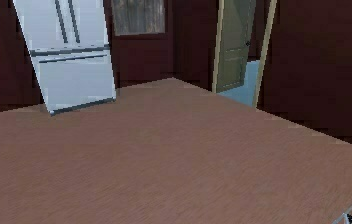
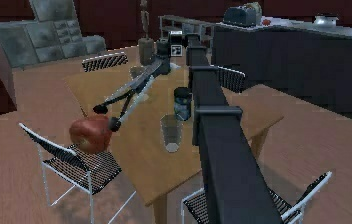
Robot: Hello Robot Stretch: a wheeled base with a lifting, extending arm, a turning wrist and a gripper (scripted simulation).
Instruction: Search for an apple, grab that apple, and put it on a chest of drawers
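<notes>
Claw (image 2: 108,118) carries the red apple (image 2: 89,134) at its tip, eight o'clock of the table (image 2: 256,116), hanging above a chair (image 2: 69,165); its finger spread, can't tell. Best now: draw the arm (image 2: 219,130) in level, clear of the tumbler (image 2: 171,131), then hunt drawers.

No readable text, labels, numbers or signs: refrigerator (image 1: 72,55) doors are blank white, and any print on the dark jar (image 2: 183,101) on the wooden table (image 2: 102,85) is illegible.
</notes>
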